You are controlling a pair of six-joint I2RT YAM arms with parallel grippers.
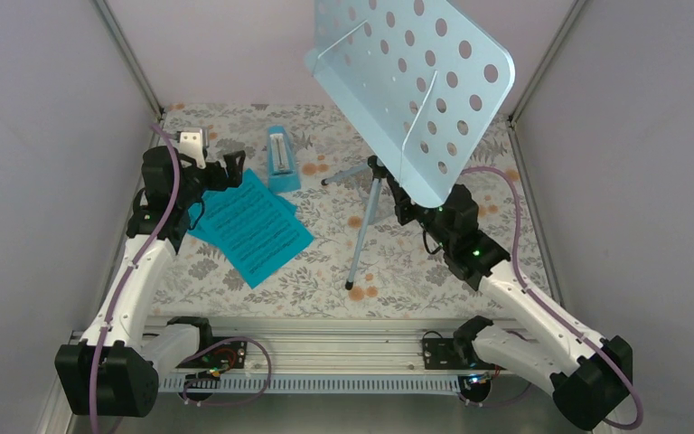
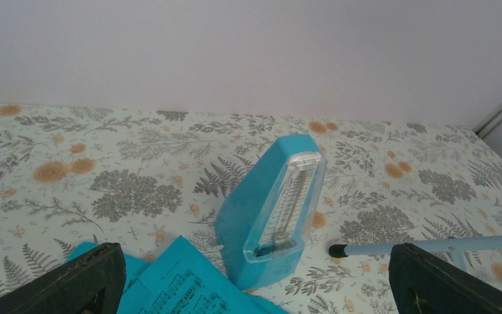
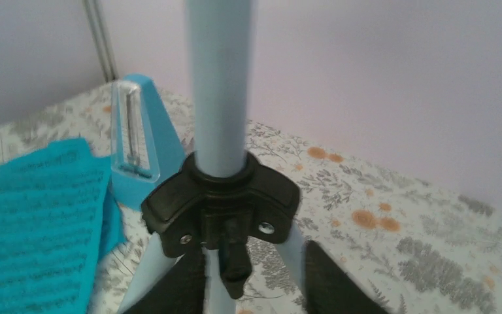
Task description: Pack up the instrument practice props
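The light blue music stand's perforated desk [image 1: 416,81] leans high at the back, on a tripod [image 1: 366,226]. My right gripper [image 1: 396,192] is at the black leg hub [image 3: 219,206]; its fingers [image 3: 336,281] press against two legs just below the hub, now opening. The light blue metronome [image 1: 280,161] [image 2: 268,209] stands upright left of the stand. Teal sheet-music pages [image 1: 248,226] [image 2: 176,284] lie flat in front of it. My left gripper [image 1: 226,167] [image 2: 255,288] hangs wide open over the pages' far edge, facing the metronome and holding nothing.
A floral cloth [image 1: 262,298] covers the table, with pale walls on three sides and metal corner posts [image 1: 131,54]. One tripod foot [image 2: 336,250] rests right of the metronome. A metal rail [image 1: 325,348] with the arm bases runs along the near edge.
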